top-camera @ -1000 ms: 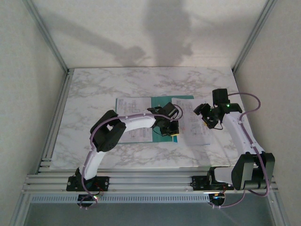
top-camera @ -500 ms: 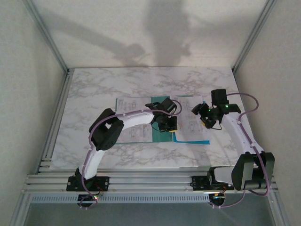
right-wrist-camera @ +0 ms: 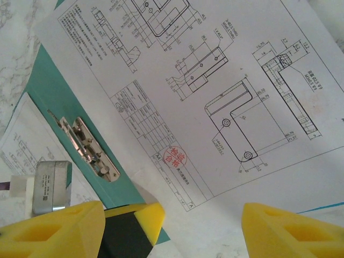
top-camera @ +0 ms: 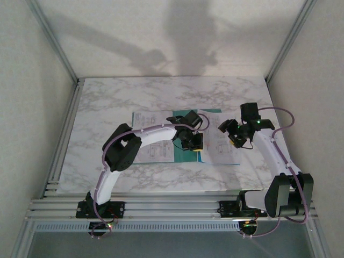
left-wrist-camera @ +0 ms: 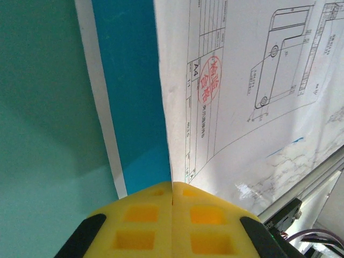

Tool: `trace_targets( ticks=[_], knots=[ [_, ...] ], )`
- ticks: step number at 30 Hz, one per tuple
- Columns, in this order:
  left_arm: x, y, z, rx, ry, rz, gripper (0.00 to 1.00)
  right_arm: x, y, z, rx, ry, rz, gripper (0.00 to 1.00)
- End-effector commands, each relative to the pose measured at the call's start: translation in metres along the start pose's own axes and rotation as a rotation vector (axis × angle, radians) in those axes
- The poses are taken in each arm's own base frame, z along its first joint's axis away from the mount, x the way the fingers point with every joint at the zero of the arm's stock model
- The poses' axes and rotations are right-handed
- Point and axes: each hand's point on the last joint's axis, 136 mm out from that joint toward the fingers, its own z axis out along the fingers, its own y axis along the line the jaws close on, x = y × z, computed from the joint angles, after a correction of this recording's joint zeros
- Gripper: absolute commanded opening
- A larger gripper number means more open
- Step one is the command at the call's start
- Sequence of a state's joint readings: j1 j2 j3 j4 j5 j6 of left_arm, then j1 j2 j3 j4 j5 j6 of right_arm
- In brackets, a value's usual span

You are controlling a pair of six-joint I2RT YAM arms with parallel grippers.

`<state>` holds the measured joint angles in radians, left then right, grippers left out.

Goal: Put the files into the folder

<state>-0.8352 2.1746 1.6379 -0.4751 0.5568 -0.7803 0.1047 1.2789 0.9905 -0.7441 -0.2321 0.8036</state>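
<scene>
While left gripper (left-wrist-camera: 172,226) clamps the sheet (left-wrist-camera: 242,80) by its edge over the folder (left-wrist-camera: 43,107), right gripper (right-wrist-camera: 172,236) hangs spread. Next: square sheet on folder, release.

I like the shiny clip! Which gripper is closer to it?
Left. The left gripper is beside the metal clip on the folder, pinching a sheet; the right gripper hangs open over the sheet, farther away.
</scene>
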Motion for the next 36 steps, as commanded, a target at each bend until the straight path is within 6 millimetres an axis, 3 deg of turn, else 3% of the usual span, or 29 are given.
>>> trace_targets(
  ticks=[1, 17, 21, 23, 25, 30, 36],
  knots=[
    [-0.002, 0.001, -0.002, 0.005, 0.031, 0.014, 0.00, 0.005, -0.001, 0.003, 0.002, 0.017, 0.004, 0.69],
    [-0.001, 0.011, 0.001, -0.014, 0.040, -0.006, 0.01, 0.007, 0.002, 0.004, -0.003, 0.028, -0.007, 0.69],
    [-0.004, 0.014, -0.009, -0.051, 0.003, -0.014, 0.24, 0.007, 0.002, 0.004, -0.002, 0.030, -0.011, 0.70],
    [-0.007, 0.015, -0.018, -0.073, -0.025, -0.019, 0.42, 0.008, 0.001, 0.004, -0.002, 0.033, -0.010, 0.70],
    [-0.005, 0.015, -0.025, -0.072, -0.046, -0.030, 0.51, 0.010, 0.001, 0.005, -0.006, 0.039, -0.013, 0.70],
    [0.013, 0.013, -0.022, 0.007, -0.034, -0.083, 0.54, 0.026, 0.009, 0.021, -0.091, 0.103, -0.030, 0.71],
    [0.021, -0.003, -0.007, 0.077, -0.014, -0.093, 0.51, 0.037, -0.001, 0.039, -0.094, 0.156, -0.006, 0.70]
  ],
)
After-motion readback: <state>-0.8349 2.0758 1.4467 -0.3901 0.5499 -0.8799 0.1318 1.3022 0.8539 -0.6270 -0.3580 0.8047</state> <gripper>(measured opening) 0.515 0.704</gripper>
